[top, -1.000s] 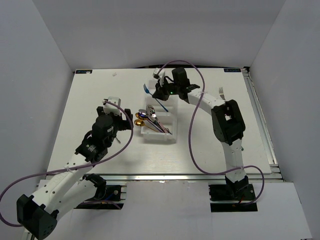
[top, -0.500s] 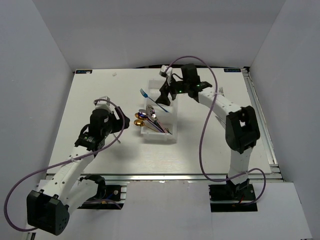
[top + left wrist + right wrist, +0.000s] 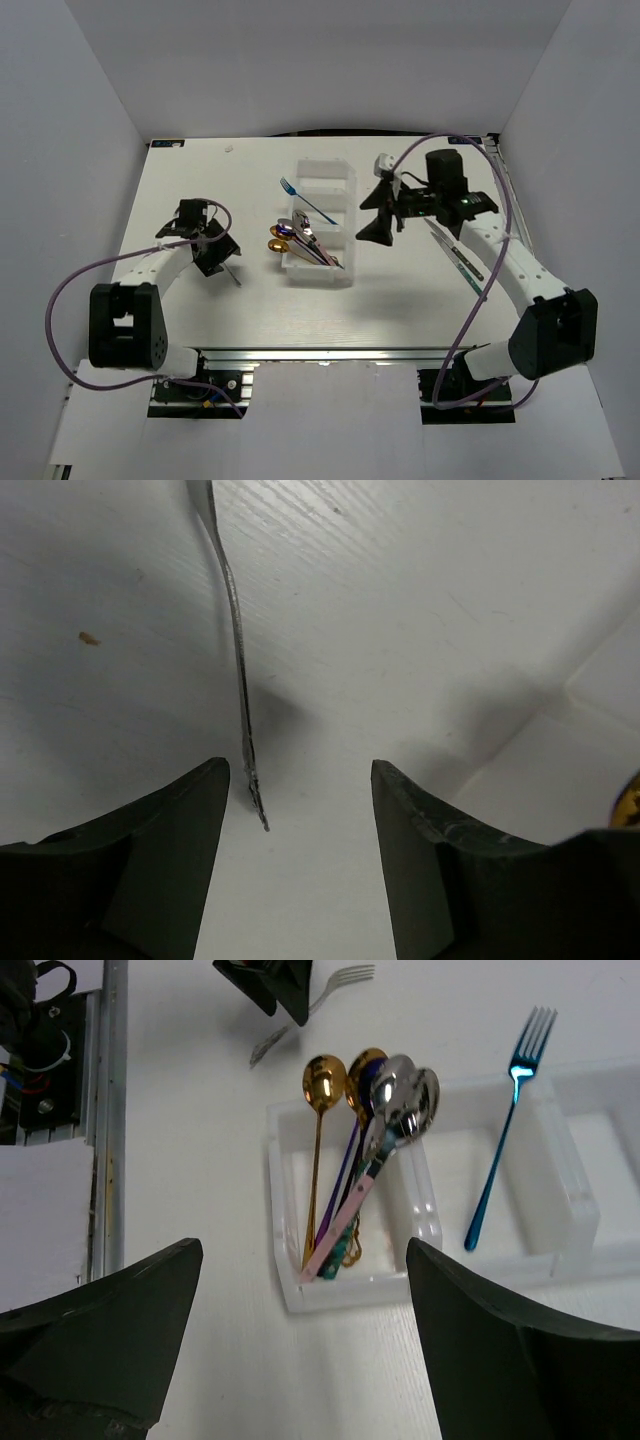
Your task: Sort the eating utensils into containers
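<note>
Left gripper (image 3: 300, 780) sits low over the table (image 3: 420, 600), jaws parted and empty, straddling the handle tip of a silver fork (image 3: 235, 630) that lies apart from the tray (image 3: 345, 180). My right gripper (image 3: 378, 226) is spread wide, holding nothing, just off the tray's right wall. The spoons (image 3: 385, 1110) poke over the near compartment's edge. The blue fork (image 3: 498, 1160) lies across the rim.

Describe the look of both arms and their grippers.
Both arms have white links with black joint housings. A purple cable loops along the left arm and another along the right arm. The left gripper and right gripper carry broad, matte black, wedge-shaped fingers.
</note>
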Tool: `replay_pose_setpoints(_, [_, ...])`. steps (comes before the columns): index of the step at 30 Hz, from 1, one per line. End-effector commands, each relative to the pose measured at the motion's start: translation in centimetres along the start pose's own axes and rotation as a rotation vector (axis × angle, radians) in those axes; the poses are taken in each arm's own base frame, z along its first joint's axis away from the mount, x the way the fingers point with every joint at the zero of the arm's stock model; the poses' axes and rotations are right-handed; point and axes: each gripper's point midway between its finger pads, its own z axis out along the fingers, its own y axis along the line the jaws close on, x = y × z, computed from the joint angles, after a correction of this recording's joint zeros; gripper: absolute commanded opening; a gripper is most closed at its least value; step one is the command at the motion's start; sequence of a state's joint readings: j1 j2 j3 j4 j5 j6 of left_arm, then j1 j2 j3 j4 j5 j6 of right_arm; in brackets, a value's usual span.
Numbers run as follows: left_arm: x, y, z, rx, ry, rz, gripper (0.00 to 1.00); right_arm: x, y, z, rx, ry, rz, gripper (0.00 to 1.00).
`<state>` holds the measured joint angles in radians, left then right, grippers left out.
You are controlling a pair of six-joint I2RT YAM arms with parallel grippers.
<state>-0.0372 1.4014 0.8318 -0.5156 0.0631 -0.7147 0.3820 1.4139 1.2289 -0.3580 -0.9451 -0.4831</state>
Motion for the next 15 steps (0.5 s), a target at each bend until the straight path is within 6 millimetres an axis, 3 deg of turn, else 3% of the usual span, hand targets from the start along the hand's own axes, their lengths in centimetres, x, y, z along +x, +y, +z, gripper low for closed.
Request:
replay_pose_setpoints(1, [-1.3, -0.1, -0.3, -0.043, -0.017, -0.04, 0.69, 0.4, -0.4, -3.1, 0.035, -0.059, -0.018, 0.89])
replay_pose_setpoints(7, [-3.0, 1.0, 1.6, -0.154, -0.035, -0.03, 0.64, 1.0, -0.1, -5.0, 0.048, -0.095, -0.015, 0.89])
replay_pose_setpoints(15, [-4.1, 2.9, 3.6, -0.278, -0.032, 0.004, 0.64, 0.9, 0.1, -5.7, 0.06, -0.103, -0.037, 0.9])
